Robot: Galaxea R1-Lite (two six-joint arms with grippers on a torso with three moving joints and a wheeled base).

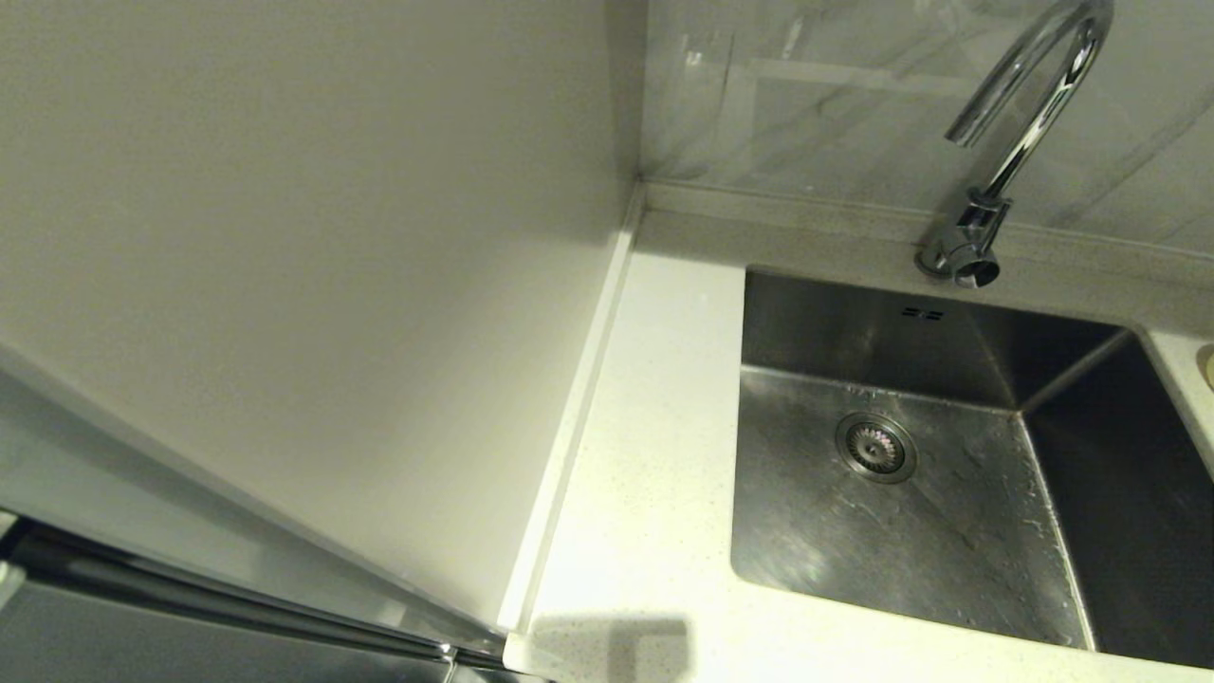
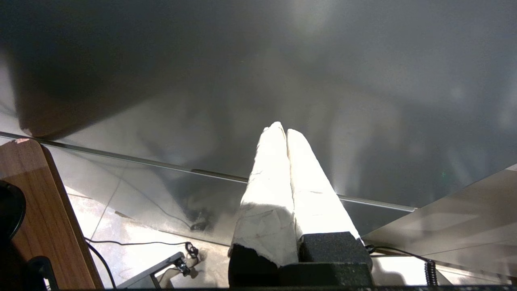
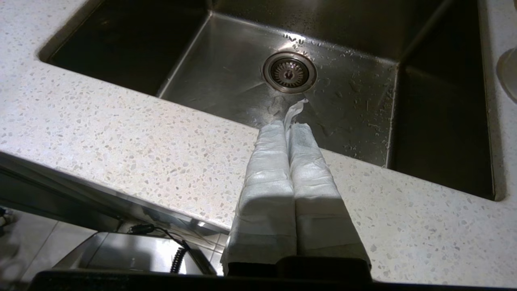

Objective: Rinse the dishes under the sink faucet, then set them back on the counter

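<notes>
The steel sink (image 1: 948, 531) is bare, with its round strainer drain (image 1: 875, 447) and water drops on the floor. The chrome faucet (image 1: 1029, 123) arches over its back edge. The speckled counter (image 1: 654, 455) surrounds it. No dishes show plainly; a sliver of a pale round rim (image 3: 509, 72) lies on the counter beside the sink, and I cannot tell what it is. My right gripper (image 3: 286, 125) is shut and empty, hovering over the front counter strip (image 3: 121, 129) and pointing into the sink (image 3: 226, 68). My left gripper (image 2: 282, 131) is shut and empty, low beside a grey panel. Neither arm shows in the head view.
A plain pale side panel (image 1: 313, 237) rises along the counter's left edge. A marbled wall (image 1: 854, 85) stands behind the faucet. In the left wrist view a wooden board (image 2: 44, 210) and cables (image 2: 137, 243) lie near the floor.
</notes>
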